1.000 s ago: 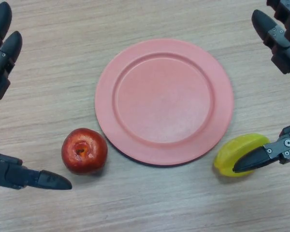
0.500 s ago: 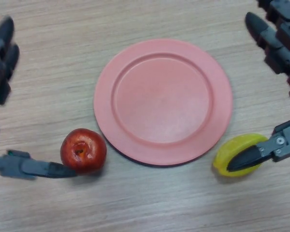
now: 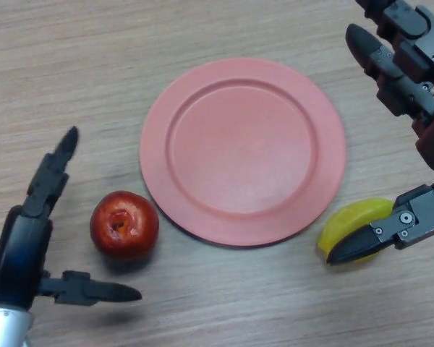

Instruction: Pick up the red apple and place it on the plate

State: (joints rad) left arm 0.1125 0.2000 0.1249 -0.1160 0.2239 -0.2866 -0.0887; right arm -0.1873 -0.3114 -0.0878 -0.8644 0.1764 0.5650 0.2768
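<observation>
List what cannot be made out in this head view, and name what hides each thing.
- Yellow fruit: its right part is covered by the right robot hand, so its full shape is unclear.
- Right robot hand: cut off by the right and top edges.
- Left robot hand: its wrist runs off the bottom edge.
- Red apple: underside hidden by its own body.
- Plate: underside hidden against the table.
</observation>
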